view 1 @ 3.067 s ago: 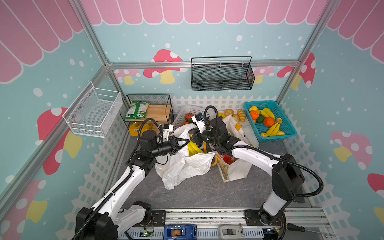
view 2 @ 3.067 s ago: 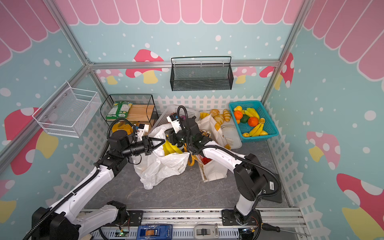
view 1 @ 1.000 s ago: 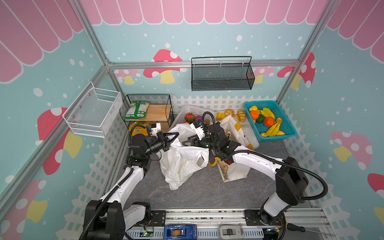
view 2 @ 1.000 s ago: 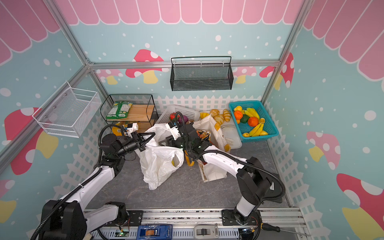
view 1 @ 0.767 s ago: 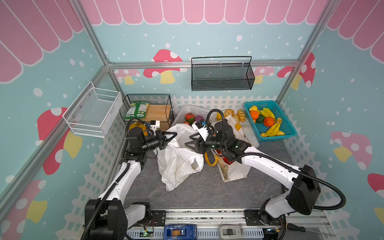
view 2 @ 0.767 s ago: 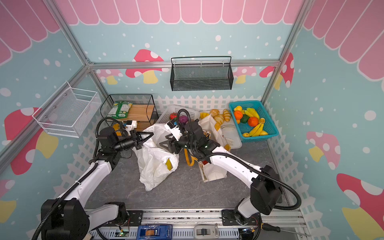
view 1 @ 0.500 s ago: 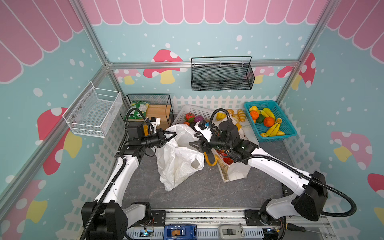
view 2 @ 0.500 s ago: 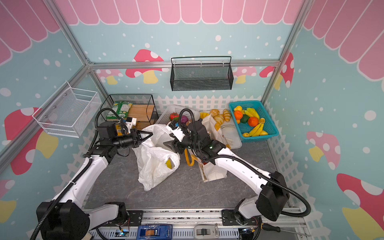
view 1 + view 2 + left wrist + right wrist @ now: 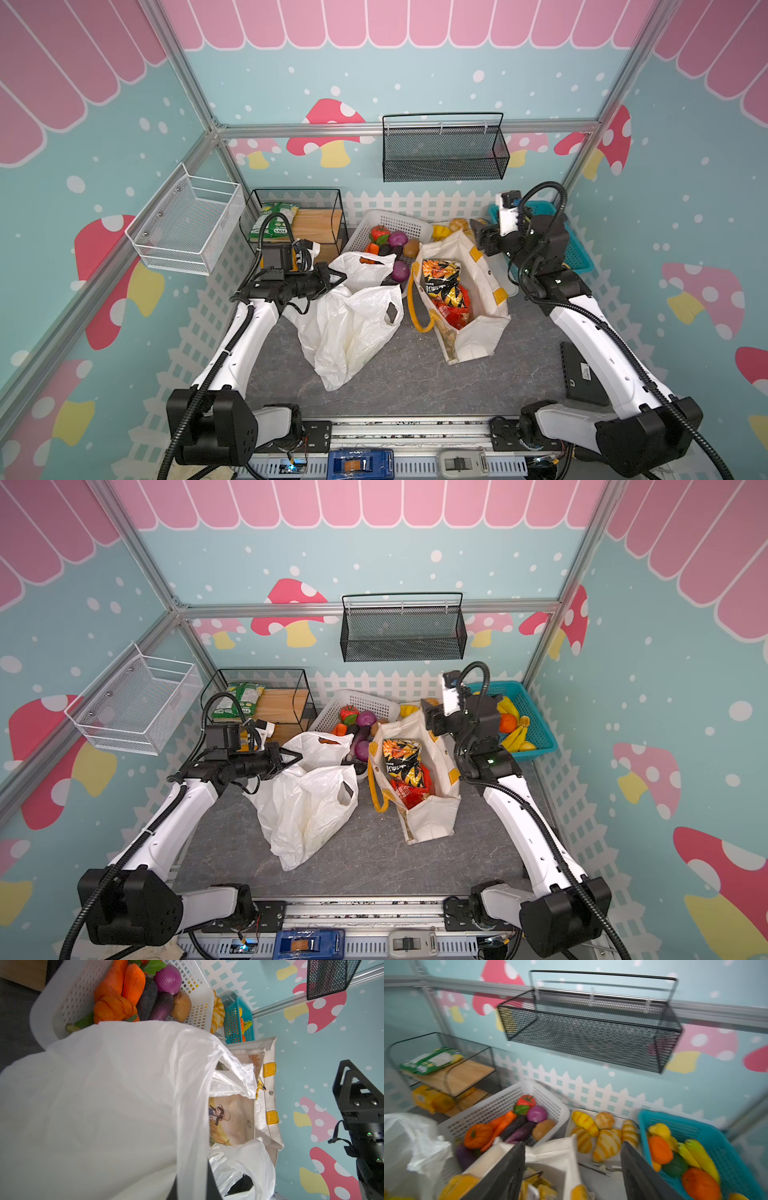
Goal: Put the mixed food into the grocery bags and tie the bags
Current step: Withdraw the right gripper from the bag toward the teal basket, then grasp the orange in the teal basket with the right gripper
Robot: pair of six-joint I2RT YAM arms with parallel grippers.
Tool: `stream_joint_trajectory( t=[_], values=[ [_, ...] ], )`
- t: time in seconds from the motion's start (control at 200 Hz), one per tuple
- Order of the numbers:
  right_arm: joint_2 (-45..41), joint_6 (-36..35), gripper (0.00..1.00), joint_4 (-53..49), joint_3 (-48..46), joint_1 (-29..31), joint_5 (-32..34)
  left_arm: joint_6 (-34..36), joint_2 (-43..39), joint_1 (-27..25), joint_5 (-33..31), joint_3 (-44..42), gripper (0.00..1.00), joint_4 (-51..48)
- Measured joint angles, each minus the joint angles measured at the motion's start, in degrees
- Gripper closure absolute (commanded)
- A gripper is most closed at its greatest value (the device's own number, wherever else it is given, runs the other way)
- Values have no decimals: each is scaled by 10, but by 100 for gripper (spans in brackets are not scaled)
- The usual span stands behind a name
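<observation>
The white plastic bag (image 9: pixel 349 328) lies slumped in the middle of the grey table. My left gripper (image 9: pixel 334 279) is shut on its left loop handle (image 9: pixel 192 1167); the other handle (image 9: pixel 343 789) hangs loose. To its right stands the cream canvas tote (image 9: pixel 486 291), holding the yellow-and-dark snack packet (image 9: pixel 442 278) and the red crisp packet (image 9: pixel 451 309). My right gripper (image 9: pixel 478 239) hovers open and empty above the tote's far end, its dark fingers (image 9: pixel 508 1172) spread wide. Orange and yellow toy fruits (image 9: pixel 660 1150) lie in the blue basket (image 9: pixel 675 1118).
Behind the bags are a white basket (image 9: pixel 399 226) of vegetables and a tray of bread (image 9: pixel 604 1138). A black wire shelf (image 9: pixel 299 195) with green packets stands back left. A black mesh basket (image 9: pixel 444 153) hangs on the wall. A flat black device (image 9: pixel 579 372) lies front right.
My right gripper has left the white bag and swung right and back over the tote, jaws wider. The bag's right handle has dropped slack. The left gripper still holds its handle.
</observation>
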Motion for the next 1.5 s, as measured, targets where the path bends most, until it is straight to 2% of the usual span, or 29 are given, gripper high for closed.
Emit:
stream_joint_trajectory(
  t=[0.125, 0.24, 0.455, 0.695, 1.016, 1.311, 1.501],
  values=[
    [73, 55, 24, 27, 0, -113, -12, 3, -2, 0, -1, 0, 100, 0],
    [174, 106, 21, 45, 10, -170, -32, 2, -9, -1, 0, -1, 100, 7],
    [375, 176, 19, 47, 122, -203, -61, -7, -25, -5, 3, -10, 100, 29],
    [523, 229, 19, 47, 264, -219, -107, -11, -27, -6, 3, -19, 100, 40],
    [632, 268, 20, 31, 395, -226, -171, -12, -27, -6, 3, -20, 100, 44],
    [668, 282, 24, 27, 422, -229, -207, -12, -27, -6, 3, -20, 100, 44],
    [674, 273, 19, 7, 423, -228, -207, -12, -27, -6, 3, -20, 100, 44]
  ],
)
